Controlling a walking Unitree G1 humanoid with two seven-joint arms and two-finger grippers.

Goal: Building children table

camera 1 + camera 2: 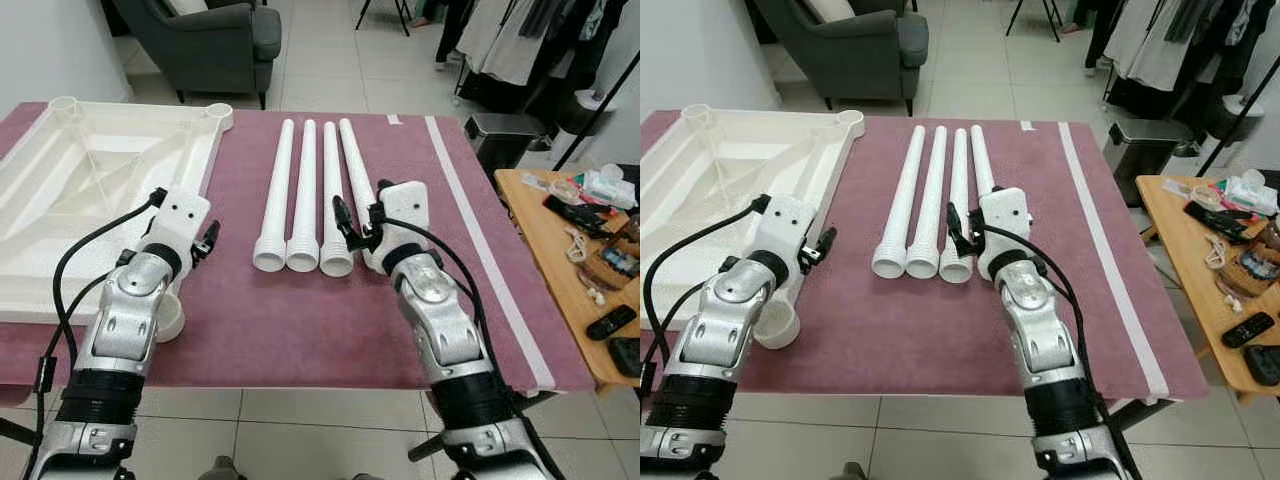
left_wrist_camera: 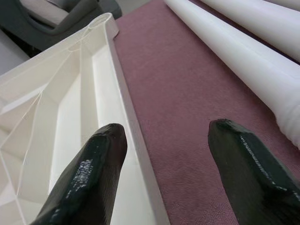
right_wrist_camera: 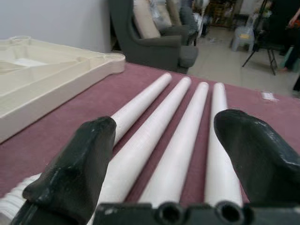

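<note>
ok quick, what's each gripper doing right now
left gripper: open, empty, over the tabletop edge.
right gripper: open, empty, over the legs.

grey armchair (image 1: pixel 215 40) beyond; wooden side table (image 1: pixel 560 250) right | remote (image 1: pixel 611 322) on it

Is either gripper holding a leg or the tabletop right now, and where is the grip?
Nothing is held. The left gripper is open over the tabletop's rim; the right gripper is open above the four white legs.
</note>
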